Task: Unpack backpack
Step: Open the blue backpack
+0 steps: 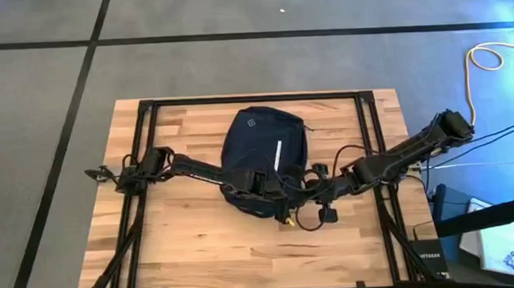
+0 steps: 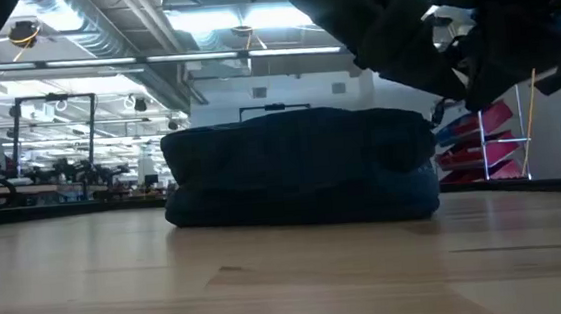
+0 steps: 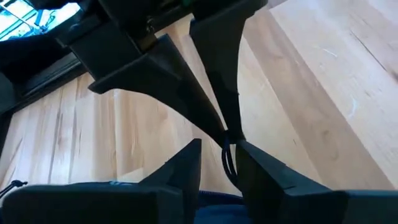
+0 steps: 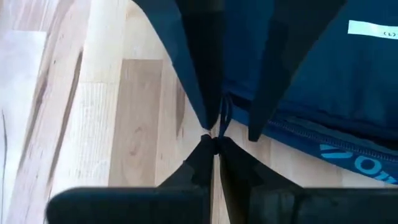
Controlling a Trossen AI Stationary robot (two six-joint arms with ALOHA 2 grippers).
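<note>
**End effectors meeting at the backpack's near edge**

Backpack [image 1: 263, 152] lies flat on the wooden worktop [image 1: 191, 240], front panel up, its white stripe and small diamond logo showing from above. From the level camera it is a low, dark navy mound [image 2: 299, 168] resting on the wood.

Both arms reach in toward one spot. The left end effector [image 1: 261, 187] sits over the lower edge of the bag, coming in from the left side of the worktop. In its own wrist camera its two fingers [image 3: 180, 171] stand narrowly apart, with a thin dark cord or zipper pull running between them; I cannot tell whether they actually bear on it.

The right end effector [image 1: 291, 193] comes in from the opposite side and sits just beside the left one, at the same edge of the bag. In its wrist camera its fingertips [image 4: 214, 146] are pressed together on a thin dark pull cord that hangs off the bag's blue-trimmed edge. The other arm's fingers come down to the same point, tip to tip with it.
</note>
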